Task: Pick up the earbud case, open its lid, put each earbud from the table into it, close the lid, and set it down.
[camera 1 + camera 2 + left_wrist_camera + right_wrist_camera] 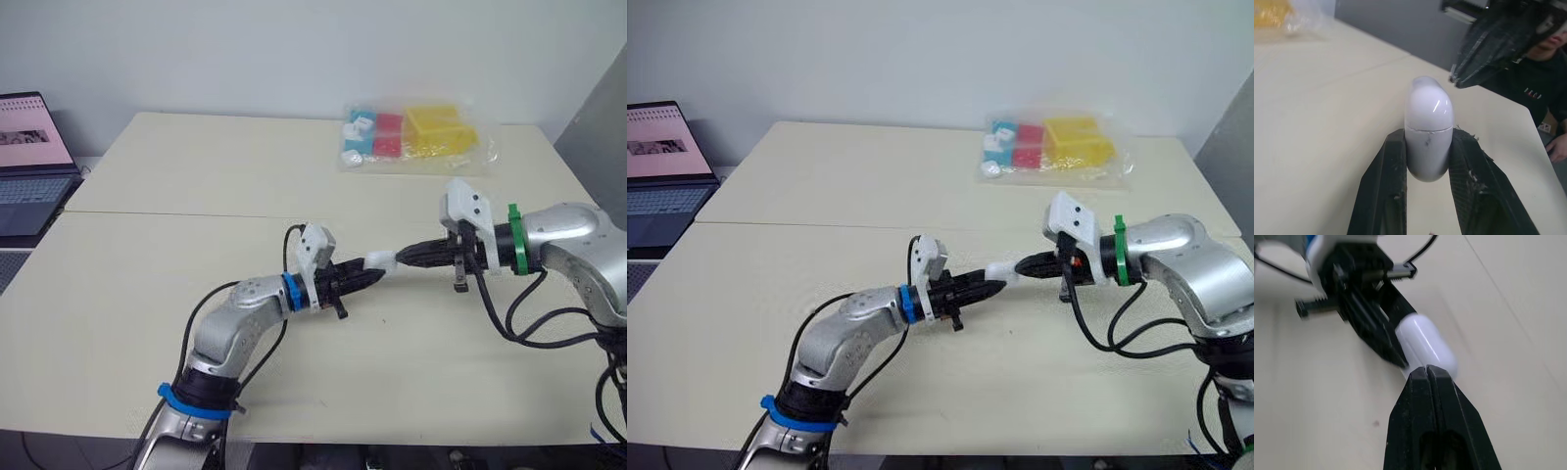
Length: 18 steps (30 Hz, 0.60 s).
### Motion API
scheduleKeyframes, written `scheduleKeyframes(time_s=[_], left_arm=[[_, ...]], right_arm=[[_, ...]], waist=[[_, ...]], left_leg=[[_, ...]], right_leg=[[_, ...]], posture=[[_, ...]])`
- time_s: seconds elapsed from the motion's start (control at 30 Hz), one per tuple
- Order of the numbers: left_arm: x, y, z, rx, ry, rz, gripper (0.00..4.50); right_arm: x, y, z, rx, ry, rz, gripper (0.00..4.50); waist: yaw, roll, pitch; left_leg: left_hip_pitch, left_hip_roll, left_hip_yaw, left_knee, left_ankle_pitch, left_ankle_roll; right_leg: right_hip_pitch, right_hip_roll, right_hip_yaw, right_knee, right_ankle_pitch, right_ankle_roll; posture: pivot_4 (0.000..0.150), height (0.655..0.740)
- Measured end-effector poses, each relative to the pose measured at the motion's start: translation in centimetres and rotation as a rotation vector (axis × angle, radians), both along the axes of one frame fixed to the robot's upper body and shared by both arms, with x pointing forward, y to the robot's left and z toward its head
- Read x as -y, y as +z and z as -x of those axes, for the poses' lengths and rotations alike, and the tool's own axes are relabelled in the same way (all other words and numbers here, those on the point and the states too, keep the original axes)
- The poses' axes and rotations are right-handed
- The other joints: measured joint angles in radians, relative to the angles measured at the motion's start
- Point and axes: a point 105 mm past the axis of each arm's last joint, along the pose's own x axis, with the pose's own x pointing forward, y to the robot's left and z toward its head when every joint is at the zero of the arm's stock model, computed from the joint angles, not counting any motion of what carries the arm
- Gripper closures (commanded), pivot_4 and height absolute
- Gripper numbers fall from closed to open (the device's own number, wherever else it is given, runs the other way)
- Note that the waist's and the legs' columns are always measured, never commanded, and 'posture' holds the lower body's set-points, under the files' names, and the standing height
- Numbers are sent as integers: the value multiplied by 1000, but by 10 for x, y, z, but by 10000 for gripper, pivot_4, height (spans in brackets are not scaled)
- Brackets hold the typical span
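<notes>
Earbud case (1428, 115) base hidden inside left gripper (1427, 137); laptop (29, 166), person (1540, 83) cut off at view edges; bag (416, 137) contents too small to identify.

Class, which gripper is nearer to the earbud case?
Left. The left gripper clamps the earbud case on both sides; the right gripper, shut, points at its lid end, contact unclear.

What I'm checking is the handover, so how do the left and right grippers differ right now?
The left gripper clamps the earbud case; the right gripper is shut on nothing, its tip near the case's lid. The left wrist wears a blue band, the right a green band. Both are black and over the table.
</notes>
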Motion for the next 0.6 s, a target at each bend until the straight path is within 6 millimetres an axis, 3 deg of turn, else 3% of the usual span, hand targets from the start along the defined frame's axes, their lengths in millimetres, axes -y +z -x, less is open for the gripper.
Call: scheduleKeyframes(time_s=[0.2, 0.43, 0.47, 0.6], left_arm=[[6, -25, -8, -335, 21, -43, 37023], [-5, -42, -14, -461, 51, -122, 37023], [-5, -42, -13, -466, 48, -126, 30017], [-11, -44, -10, -466, 33, -165, 19103]], right_arm=[[-2, -22, 22, 63, 5, 4, 45000], [-5, -38, 37, 85, -51, 30, 45000], [-5, -38, 36, 85, -60, 34, 45000], [-4, -38, 36, 89, -71, 41, 45000]], waist=[[-8, 0, 0], [-11, 0, 0], [-11, 0, 0], [-11, 0, 0]], left_leg=[[1, 0, -1, 0, 0, 0], [4, 0, 0, 0, 1, -2], [4, 0, 0, 1, 1, -2], [4, 0, 0, 0, 1, -2]], right_leg=[[0, 1, 0, 2, 0, 0], [0, 1, 1, 5, 0, 0], [1, 0, 1, 5, 0, 0], [1, 1, 1, 5, 0, 0]], posture=[[1500, 7400], [1500, 7400], [1500, 7400], [1500, 7400]])
